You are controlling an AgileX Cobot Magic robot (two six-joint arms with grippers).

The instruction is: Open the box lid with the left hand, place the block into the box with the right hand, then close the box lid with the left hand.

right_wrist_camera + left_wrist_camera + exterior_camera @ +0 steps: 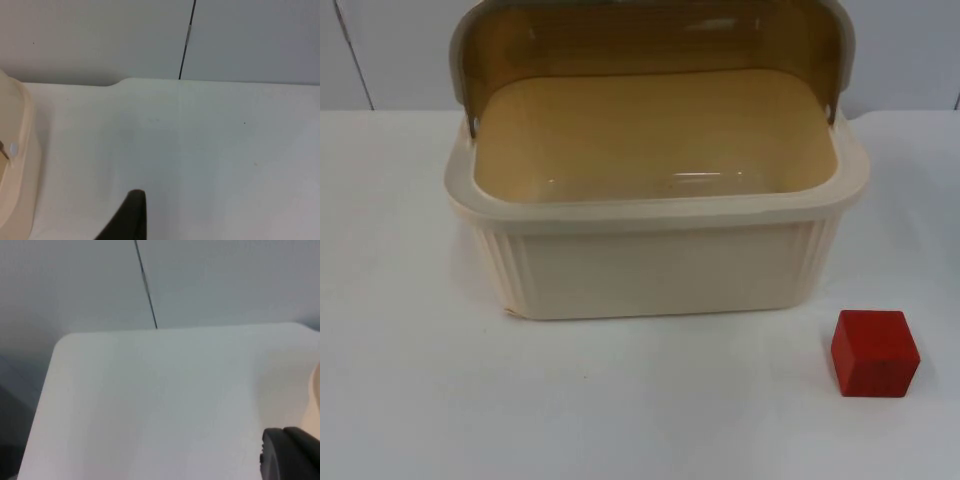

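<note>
A cream plastic box [655, 265] stands in the middle of the table with its amber see-through lid [650, 45] swung up and back, and its inside holds nothing. A red block [875, 353] rests on the table in front of the box's right corner, apart from it. My left gripper [290, 454] hovers over bare table to the left of the box, whose cream edge [316, 390] just shows beside it. My right gripper [131, 216] hangs over bare table on the other side, with the box rim [17, 165] close by. Neither gripper touches the box or block.
The white table [410, 400] ends at a grey partition wall [390, 50] behind the box. A dark seam [186, 40] runs down the wall. The table's rounded left corner [62, 340] and its drop-off lie near the left gripper.
</note>
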